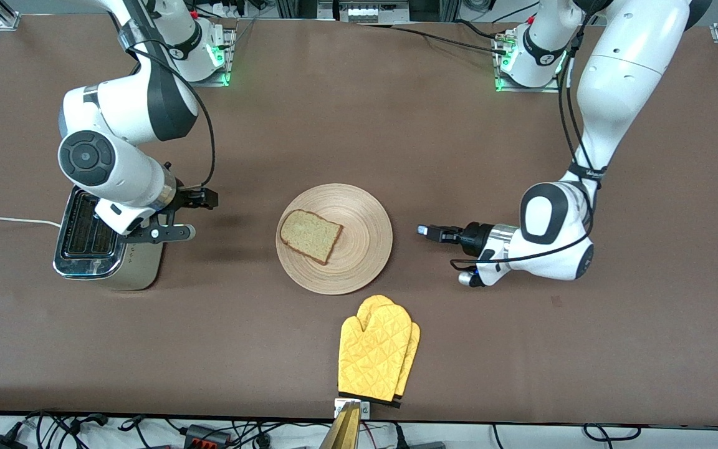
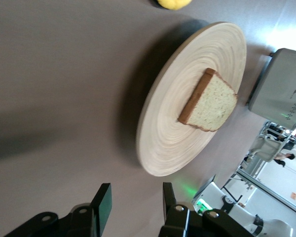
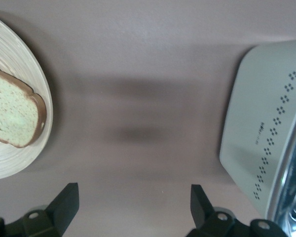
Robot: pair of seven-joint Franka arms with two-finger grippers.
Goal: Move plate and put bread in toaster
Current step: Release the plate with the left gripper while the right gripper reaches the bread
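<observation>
I saw the bread (image 1: 310,236) lying on the plate (image 1: 365,249), which sat between my two grippers. The left gripper (image 1: 422,231) hung just beside its rim, fingers apart. The right gripper (image 1: 200,215), spread wide, hovered beside the toaster (image 1: 94,240), whose slots held nothing.

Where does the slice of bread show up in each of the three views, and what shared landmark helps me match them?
Front view: the bread lies on the plate, on the part toward the right arm's end.
Left wrist view: the bread is upper centre-right in the picture, on the plate.
Right wrist view: the bread is at the picture's edge, partly cut off.
Shared landmark: the toaster.
</observation>
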